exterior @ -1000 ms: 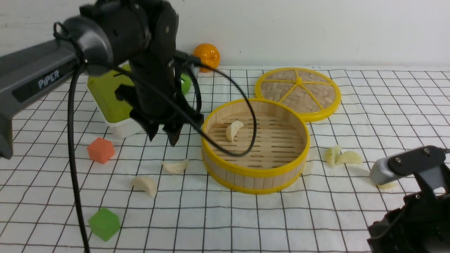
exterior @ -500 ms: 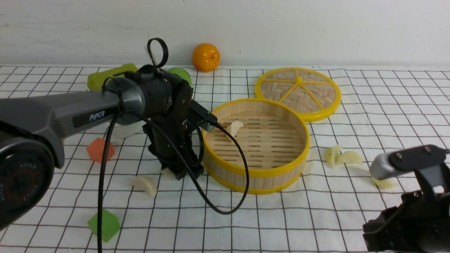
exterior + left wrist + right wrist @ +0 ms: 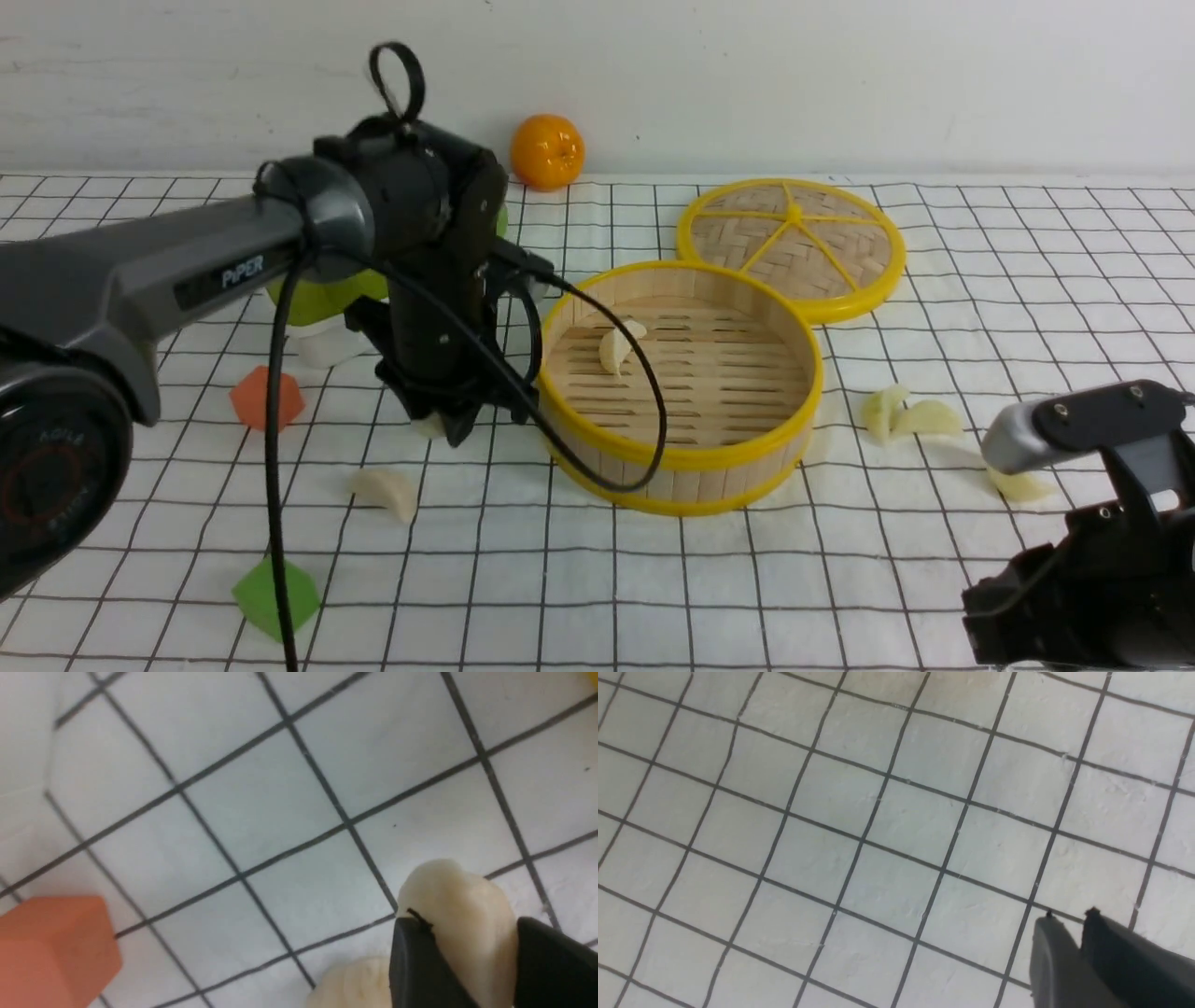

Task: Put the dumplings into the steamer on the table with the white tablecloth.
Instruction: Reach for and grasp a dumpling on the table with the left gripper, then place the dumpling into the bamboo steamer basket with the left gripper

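steamer (image 3: 653,481) — one dumpling (image 3: 616,347) inside | lid (image 3: 792,245) beside, seemingly touching

Held dumpling (image 3: 460,924) (left wrist view), edge-cropped

Bright even light, soft shadows, L-wrist blurry

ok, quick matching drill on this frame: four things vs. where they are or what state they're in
1 orange
2 lid
3 green block
4 left pincer

a shut on a dumpling
b behind the steamer, to its right
c front left, nearest the camera
d by the back wall

Pairs: 1-d, 2-b, 3-c, 4-a
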